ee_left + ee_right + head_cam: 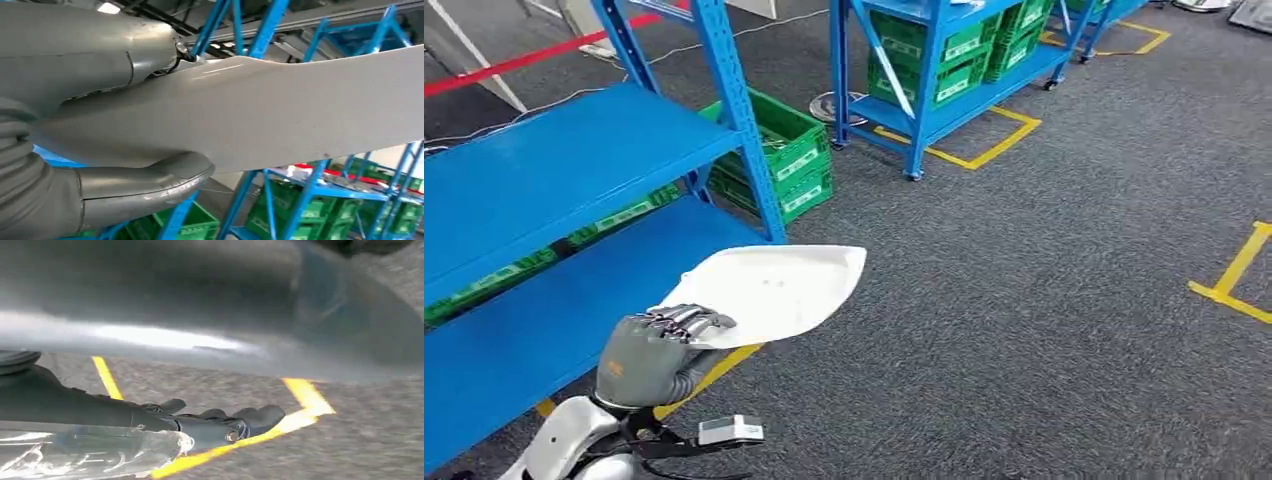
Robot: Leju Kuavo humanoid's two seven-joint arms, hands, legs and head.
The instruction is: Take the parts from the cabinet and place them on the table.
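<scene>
The left robot hand (656, 343) grips a white, flat, leaf-shaped plastic part (774, 290) by its near edge, dark fingers (686, 321) curled over the top and, in the left wrist view, the thick grey thumb (145, 182) pressed against its underside; the part (280, 120) juts forward and to the right of the robot hand, held in the air over the grey carpet floor (1044, 300), past the corner of the blue shelf rack (554, 170). The left forearm is cut off at the bottom edge of the head view. The right robot hand (220, 422) appears in the right wrist view as dark fingers lying loosely curled above the carpet and a yellow floor marking (300, 405), with nothing visibly between them; much of that picture is blurred grey, and whether the fingers are closed cannot be told. Something clear and crinkled (90, 455) lies along the wrist, too blurred to name. Left of the left robot hand, green crates (494, 280) sit half hidden between the rack's shelves; ahead of it a stacked green crate (789, 150) stands on the floor, its contents unclear. Further ahead and to the right, a second blue rack (944, 60) holds more green crates (949, 55), their contents not visible.
</scene>
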